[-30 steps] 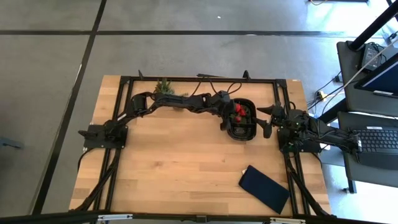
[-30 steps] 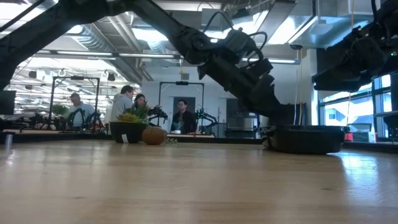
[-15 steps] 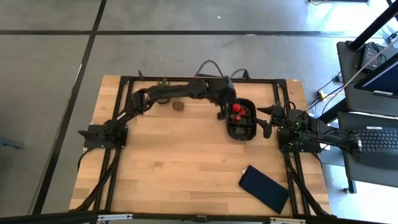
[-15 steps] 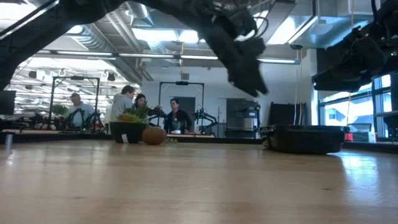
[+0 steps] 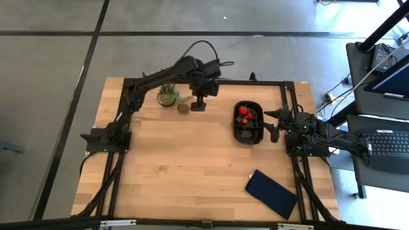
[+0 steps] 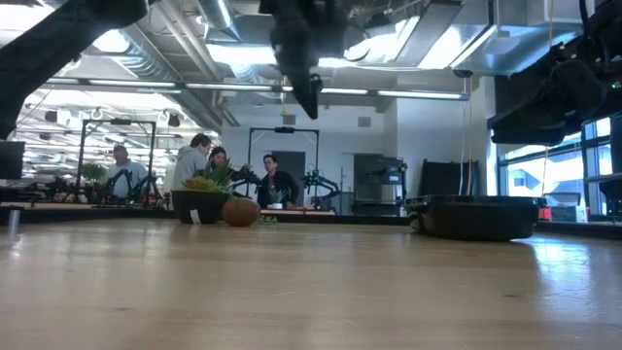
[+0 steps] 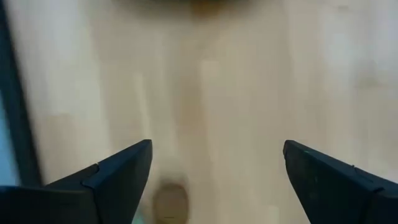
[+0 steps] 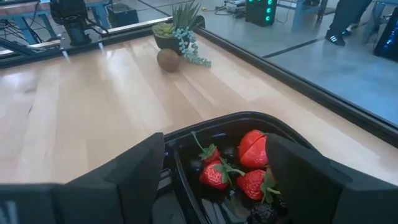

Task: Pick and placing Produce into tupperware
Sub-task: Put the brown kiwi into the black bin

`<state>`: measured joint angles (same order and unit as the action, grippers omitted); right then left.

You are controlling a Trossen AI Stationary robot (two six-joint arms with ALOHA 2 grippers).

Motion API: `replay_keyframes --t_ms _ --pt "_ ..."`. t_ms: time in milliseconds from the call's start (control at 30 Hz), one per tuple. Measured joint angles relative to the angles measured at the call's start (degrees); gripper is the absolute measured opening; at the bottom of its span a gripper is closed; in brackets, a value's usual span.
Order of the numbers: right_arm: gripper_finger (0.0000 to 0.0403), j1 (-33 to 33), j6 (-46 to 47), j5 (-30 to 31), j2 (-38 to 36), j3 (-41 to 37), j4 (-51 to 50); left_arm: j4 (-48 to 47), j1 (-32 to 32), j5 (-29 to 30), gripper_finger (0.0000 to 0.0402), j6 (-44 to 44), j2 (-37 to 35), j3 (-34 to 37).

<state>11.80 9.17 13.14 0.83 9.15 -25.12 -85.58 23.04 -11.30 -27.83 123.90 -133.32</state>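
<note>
Robotics lab: other arm rigs (image 6: pixel 126 180), people (image 6: pixel 199 160), exposed ceiling ducts (image 6: pixel 155 63).

Glossy black tupperware (image 8: pixel 292 140), pale wood table (image 5: pixel 185 160)

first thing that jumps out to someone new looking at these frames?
Probably the red strawberries piled in the black tupperware toward the table's right side, with the right gripper waiting open at its rim. Next, the left gripper hanging open near the far edge, right beside the brown round fruit that sits next to the small potted plant.
</note>
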Motion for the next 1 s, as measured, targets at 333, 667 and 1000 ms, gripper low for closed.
replay_keyframes --t_ms 333,667,1000 --pt "0.0282 0.02 -0.17 -0.15 0.02 0.00 0.04 -4.41 4.84 -1.58 0.0354 -0.97 -1.81 1.09" --pt "0.0282 0.02 -0.51 -0.19 0.02 0.00 0.04 -4.38 5.91 3.35 0.0354 3.16 -8.17 1.40" --pt "0.0282 0.04 -0.63 -0.19 0.02 0.00 0.04 4.44 7.11 4.28 0.0354 5.00 -20.84 24.36"
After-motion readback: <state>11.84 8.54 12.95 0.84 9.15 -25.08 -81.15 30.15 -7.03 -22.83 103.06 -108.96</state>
